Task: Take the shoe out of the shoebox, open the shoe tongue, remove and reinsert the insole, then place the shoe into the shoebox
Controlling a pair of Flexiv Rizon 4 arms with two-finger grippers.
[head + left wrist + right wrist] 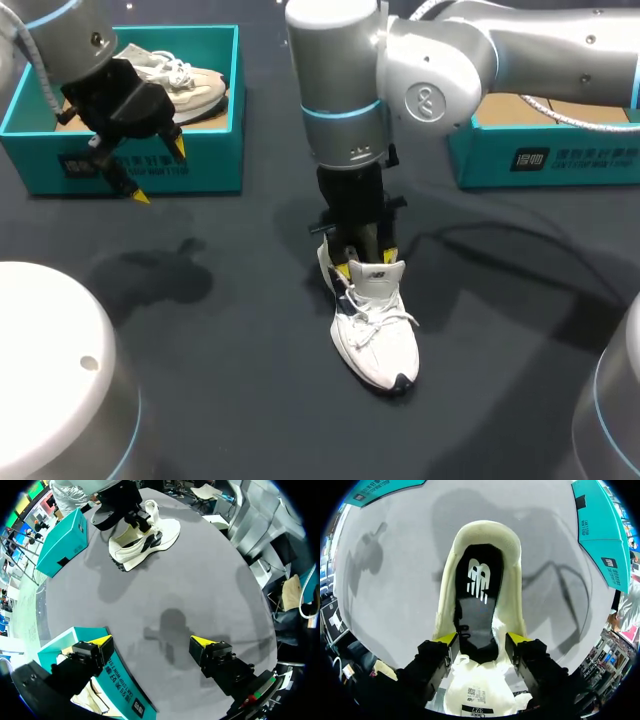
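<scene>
right gripper (481,640) spread open astride padded tongue (477,680) of white laced sneaker (380,340), dark oval insole (470,625) bared inside, sneaker standing on matte grey table (230,340), left gripper (159,172) released, empty, at rectangular teal cardboard shoebox (215,165) front wall

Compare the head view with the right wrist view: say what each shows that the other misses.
Only the head view: the left end effector open over the front edge of the left shoebox, with a second shoe lying inside. Only the right wrist view: the dark insole down inside the white shoe's opening. Both: the white shoe on the table, with the right end effector at its tongue.
</scene>
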